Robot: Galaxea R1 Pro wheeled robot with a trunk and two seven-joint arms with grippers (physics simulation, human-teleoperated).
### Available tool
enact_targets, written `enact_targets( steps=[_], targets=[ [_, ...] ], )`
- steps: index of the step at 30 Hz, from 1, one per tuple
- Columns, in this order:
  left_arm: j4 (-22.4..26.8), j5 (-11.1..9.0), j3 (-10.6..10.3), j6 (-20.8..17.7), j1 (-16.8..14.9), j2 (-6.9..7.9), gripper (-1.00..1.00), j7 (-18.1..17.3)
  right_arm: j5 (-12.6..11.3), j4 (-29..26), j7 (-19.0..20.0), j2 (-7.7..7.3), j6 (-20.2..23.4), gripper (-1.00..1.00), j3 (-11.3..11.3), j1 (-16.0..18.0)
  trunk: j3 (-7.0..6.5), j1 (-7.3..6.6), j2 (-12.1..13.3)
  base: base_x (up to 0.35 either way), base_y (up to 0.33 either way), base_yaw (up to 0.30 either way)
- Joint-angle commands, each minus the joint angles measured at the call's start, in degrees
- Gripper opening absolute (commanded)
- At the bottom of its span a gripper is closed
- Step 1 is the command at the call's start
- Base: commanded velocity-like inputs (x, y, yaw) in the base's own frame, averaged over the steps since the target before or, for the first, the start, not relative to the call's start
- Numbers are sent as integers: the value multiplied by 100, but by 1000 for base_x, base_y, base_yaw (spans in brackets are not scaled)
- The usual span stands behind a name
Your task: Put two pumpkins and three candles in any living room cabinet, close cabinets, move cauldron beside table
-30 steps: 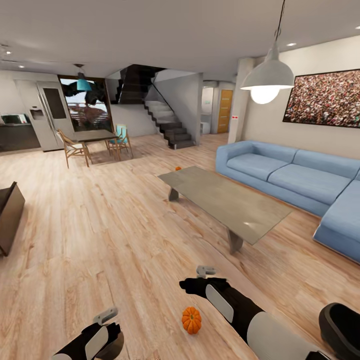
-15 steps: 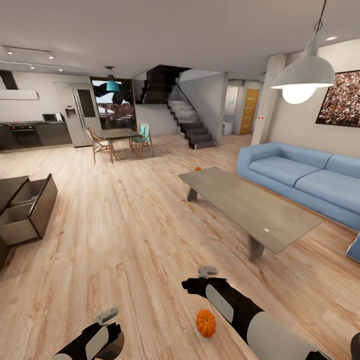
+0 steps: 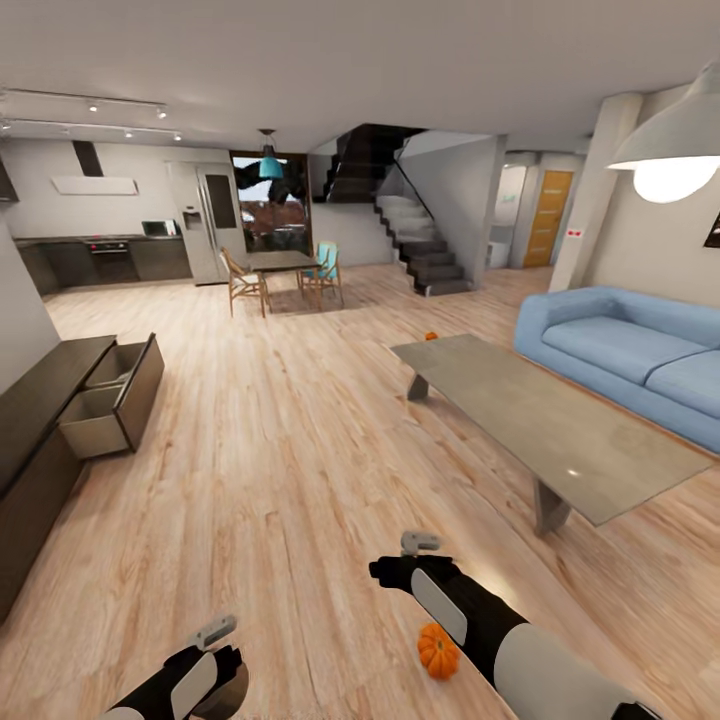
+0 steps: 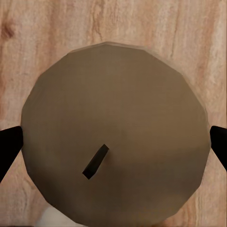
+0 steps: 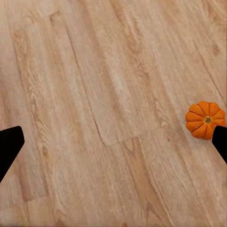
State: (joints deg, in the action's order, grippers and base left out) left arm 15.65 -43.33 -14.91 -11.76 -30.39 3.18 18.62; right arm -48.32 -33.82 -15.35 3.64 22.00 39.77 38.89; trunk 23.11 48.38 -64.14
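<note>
Robot was in transit toward the long dark-brown wood cabinet (image 3: 40,440), one beige-lined drawer open. Best approach, judged: square the base to that drawer before lowering. Left gripper (image 4: 113,142) was spread wide around a brown round candle (image 4: 113,137) with a dark wick, fingertips at its sides; grip contact unclear. Right gripper (image 5: 113,142) was wide open, empty; small ribbed orange pumpkin (image 5: 205,119) lay on the plank floor (image 5: 94,94) just beside one fingertip. A second orange pumpkin (image 3: 431,336) sat past the grey glossy coffee table (image 3: 550,425).
</note>
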Motion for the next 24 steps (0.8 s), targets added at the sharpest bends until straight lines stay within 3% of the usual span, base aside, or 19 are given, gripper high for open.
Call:
enact_targets(
  steps=[1, 24],
  targets=[
    [17, -35, -48, -27, -2, 6, -100, 37, -56, -11, -64, -4, 6, 100, 31, 6, 13, 0, -5, 0, 0, 238],
    [17, -35, -53, -26, -3, -1, -100, -2, -55, -11, -83, -4, 6, 100, 32, 5, 138, 0, -5, 20, 0, 246]
  ],
)
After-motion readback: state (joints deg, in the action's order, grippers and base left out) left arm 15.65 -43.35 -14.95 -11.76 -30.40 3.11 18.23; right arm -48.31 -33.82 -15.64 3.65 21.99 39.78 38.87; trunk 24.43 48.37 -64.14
